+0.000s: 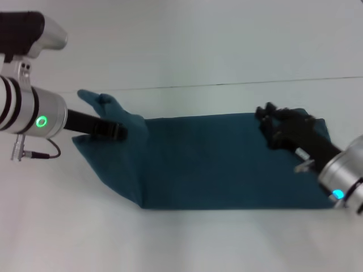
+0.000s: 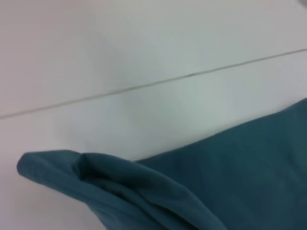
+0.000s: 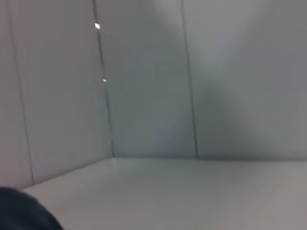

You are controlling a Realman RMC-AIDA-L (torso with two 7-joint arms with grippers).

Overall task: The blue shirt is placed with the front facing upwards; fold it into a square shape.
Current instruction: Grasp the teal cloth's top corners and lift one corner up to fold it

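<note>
- The blue shirt (image 1: 227, 161) lies on the white counter (image 1: 181, 238) as a long folded band, no lettering showing.
- The left tool (image 1: 113, 129) is clamped on the shirt's left end, raising a flap of cloth (image 2: 96, 177) off the counter, probably to fold it inward.
- The right tool (image 1: 275, 127) rests over the shirt's right far corner, seemingly ready to hold it; it is not gripping yet.

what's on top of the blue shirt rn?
Both grippers: left gripper at the bunched, raised left end of the blue shirt, right gripper over its far right corner. The right one is not gripping yet.
</note>
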